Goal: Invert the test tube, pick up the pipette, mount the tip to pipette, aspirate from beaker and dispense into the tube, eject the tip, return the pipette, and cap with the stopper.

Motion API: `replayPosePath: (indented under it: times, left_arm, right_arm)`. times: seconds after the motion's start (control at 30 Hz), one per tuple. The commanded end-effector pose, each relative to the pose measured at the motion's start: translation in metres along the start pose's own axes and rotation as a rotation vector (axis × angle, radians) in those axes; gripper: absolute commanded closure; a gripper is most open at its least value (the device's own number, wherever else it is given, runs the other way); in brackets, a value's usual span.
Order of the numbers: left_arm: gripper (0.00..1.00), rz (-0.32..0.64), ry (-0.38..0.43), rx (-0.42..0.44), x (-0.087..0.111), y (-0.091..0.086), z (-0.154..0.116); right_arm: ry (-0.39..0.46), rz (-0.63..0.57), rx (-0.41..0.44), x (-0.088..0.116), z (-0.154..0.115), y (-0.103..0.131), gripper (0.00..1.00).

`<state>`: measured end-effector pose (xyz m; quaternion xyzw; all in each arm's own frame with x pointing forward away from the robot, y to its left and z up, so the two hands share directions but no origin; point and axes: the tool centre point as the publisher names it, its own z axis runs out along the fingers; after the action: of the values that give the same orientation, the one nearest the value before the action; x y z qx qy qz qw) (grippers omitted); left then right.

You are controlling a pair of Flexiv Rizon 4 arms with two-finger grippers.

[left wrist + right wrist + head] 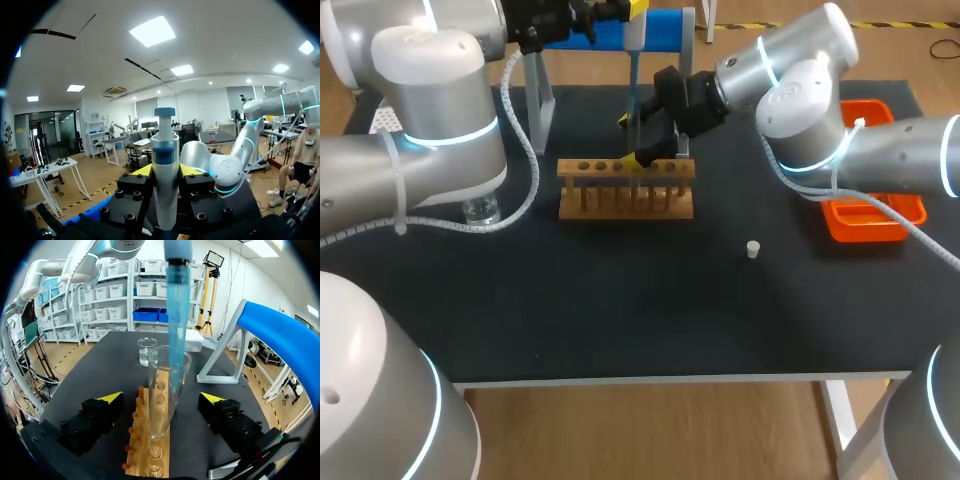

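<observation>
Right wrist view: right gripper [161,397] spread wide beside the test tube [167,370], left gripper [165,170] pinching the pipette [165,150] poked into it.

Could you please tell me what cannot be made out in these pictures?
Beaker: head view, mostly hidden by the left arm.
Orange tray: head view, contents hidden by the right arm.
Pipette: left wrist view, held in the left gripper, lower end cut off by the edge.
Test tube: right wrist view, liquid level unclear through the clear glass.
</observation>
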<state>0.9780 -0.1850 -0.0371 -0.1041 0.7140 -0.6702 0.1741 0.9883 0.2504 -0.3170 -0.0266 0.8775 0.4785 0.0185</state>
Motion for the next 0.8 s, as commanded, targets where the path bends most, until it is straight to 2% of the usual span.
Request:
replayPosePath:
  times: [0.03, 0.33, 0.53, 0.7, 0.8]
  left_arm:
    - [1.00, 0.007, 0.005, -0.013, -0.001, -0.009, 0.002]
    - [1.00, 0.043, 0.000, -0.023, -0.002, -0.028, -0.002]
    - [1.00, 0.082, -0.013, -0.020, 0.000, -0.048, -0.012]
    - [1.00, 0.109, -0.044, -0.005, 0.004, -0.063, -0.032]
    - [1.00, 0.117, -0.068, -0.010, 0.007, -0.064, -0.049]
  right_arm:
    - [0.003, 0.000, 0.002, 0.000, -0.001, 0.000, 0.00]
    - [0.003, 0.000, 0.002, 0.000, -0.001, 0.000, 0.00]
    - [0.003, 0.000, 0.002, 0.000, -0.001, 0.000, 0.00]
    - [0.003, 0.000, 0.002, 0.000, -0.001, 0.000, 0.00]
    - [0.003, 0.000, 0.002, 0.000, -0.001, 0.000, 0.00]
